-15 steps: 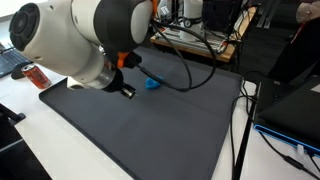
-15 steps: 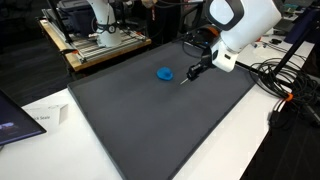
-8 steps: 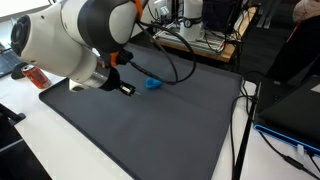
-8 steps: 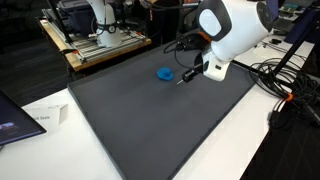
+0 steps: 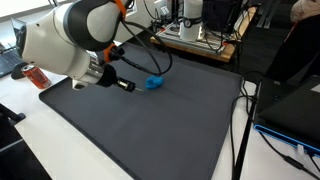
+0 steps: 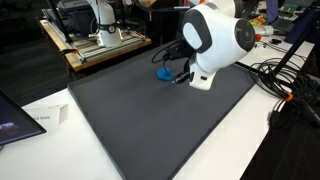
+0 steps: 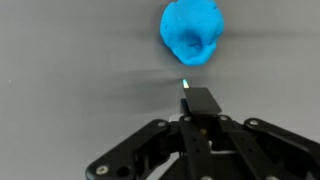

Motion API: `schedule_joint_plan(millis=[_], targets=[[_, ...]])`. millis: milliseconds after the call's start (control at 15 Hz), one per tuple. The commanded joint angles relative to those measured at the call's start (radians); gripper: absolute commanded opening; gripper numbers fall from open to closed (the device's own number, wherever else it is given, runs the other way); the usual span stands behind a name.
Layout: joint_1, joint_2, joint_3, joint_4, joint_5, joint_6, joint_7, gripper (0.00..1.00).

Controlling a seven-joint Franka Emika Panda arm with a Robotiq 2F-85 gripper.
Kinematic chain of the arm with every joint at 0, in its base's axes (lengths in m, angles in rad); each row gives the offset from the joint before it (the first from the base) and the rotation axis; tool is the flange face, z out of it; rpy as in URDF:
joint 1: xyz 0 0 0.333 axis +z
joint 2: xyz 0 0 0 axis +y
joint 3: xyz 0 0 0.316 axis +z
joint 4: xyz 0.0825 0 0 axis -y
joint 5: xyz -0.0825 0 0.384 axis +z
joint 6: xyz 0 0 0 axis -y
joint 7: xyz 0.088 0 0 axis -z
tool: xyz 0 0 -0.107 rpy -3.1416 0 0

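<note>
A small crumpled blue object (image 7: 192, 32) lies on the dark grey mat (image 5: 150, 130), and both exterior views show it (image 5: 154, 83) (image 6: 163, 72). My gripper (image 7: 195, 96) is low over the mat, just short of the object and pointing at it, with its jaws closed on a thin stick. Its tiny teal tip (image 7: 185, 84) sticks out ahead of the fingertips. In both exterior views the gripper (image 5: 125, 86) (image 6: 178, 78) is right beside the blue object and not touching it.
A red can is off the mat's corner. Black cables (image 5: 190, 70) trail across the mat's far edge and more cables (image 6: 280, 85) lie beside it. A laptop (image 6: 12, 122) and a paper (image 6: 45, 115) rest on the white table. A wooden bench with equipment (image 6: 100, 45) stands behind.
The arm has swung and lowered, carrying the gripper and its stick closer to the blue object. The blue object has not moved.
</note>
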Motion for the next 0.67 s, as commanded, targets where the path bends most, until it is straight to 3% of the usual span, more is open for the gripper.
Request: schedule_joint_plan(millis=[0,267,600], targets=[[-0.071,-0.110,0.033,-0.191,0.052,0.047,-0.048,0.03],[-0.130,-0.191,0.052,-0.346,0.080,0.108,-0.087,0.03],[-0.204,-0.301,0.067,-0.562,0.145,0.284,-0.102,0.03]])
